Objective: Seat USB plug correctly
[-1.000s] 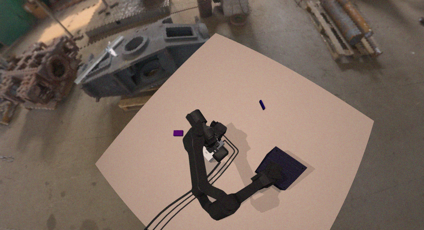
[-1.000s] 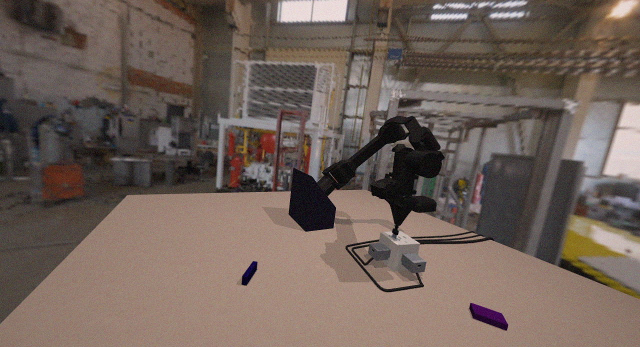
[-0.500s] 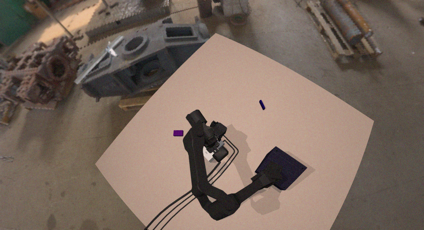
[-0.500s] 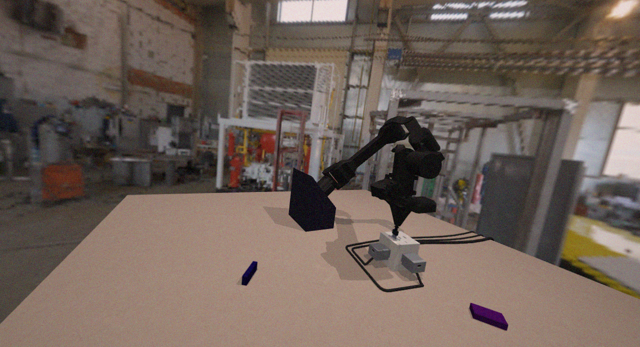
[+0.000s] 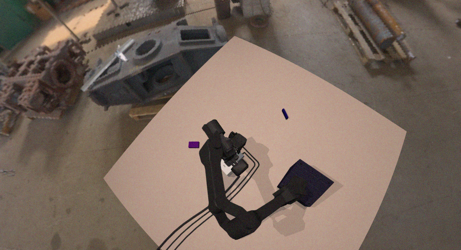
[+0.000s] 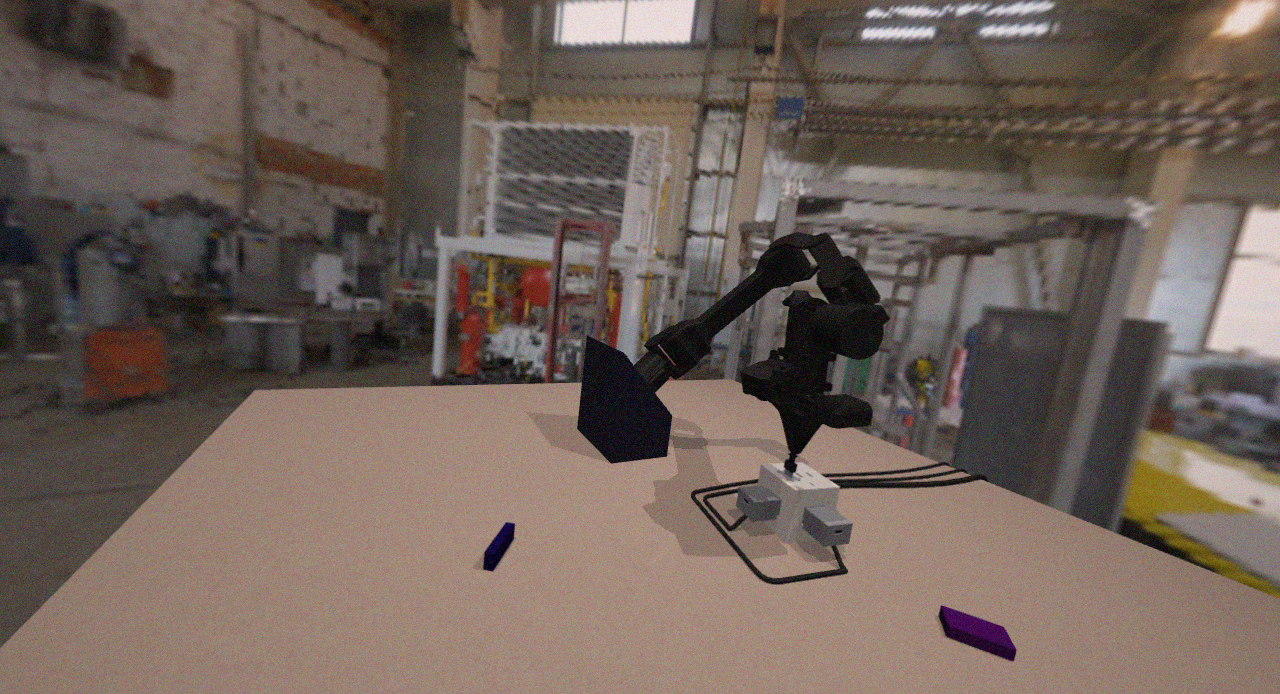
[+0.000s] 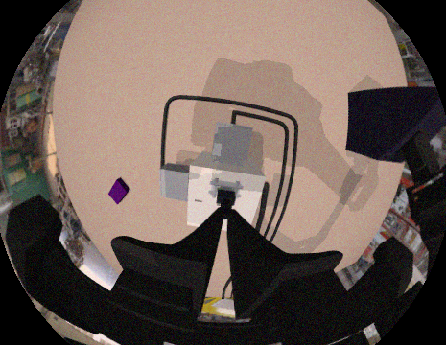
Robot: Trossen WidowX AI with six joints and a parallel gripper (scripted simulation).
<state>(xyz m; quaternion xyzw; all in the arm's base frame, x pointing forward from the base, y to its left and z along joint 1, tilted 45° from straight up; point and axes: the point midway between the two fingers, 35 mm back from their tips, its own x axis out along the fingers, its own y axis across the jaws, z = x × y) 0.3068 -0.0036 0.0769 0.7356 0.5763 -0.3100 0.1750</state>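
Observation:
The white power cube (image 5: 226, 169) (image 6: 791, 513) (image 7: 199, 213) stands on the table with grey blocks plugged into its sides. My gripper (image 6: 792, 456) (image 7: 225, 213) points down over the cube's top and is shut on the small black USB plug (image 6: 790, 466) (image 7: 225, 196). The plug is upright at the cube's top face, at the socket. The fingertips and plug cover most of the socket, and I cannot tell how deep the plug sits or which way round it is. In the top view the arm hides the fingertips and the plug.
Black cables (image 5: 256, 158) (image 6: 768, 579) (image 7: 295, 144) loop around the cube. A purple block (image 5: 193, 144) (image 6: 976, 633) (image 7: 119, 191) and a dark blue bar (image 5: 285, 114) (image 6: 498, 547) lie on the table. The dark wedge (image 5: 317, 187) (image 6: 622, 412) (image 7: 381, 120) stands at the arm's base.

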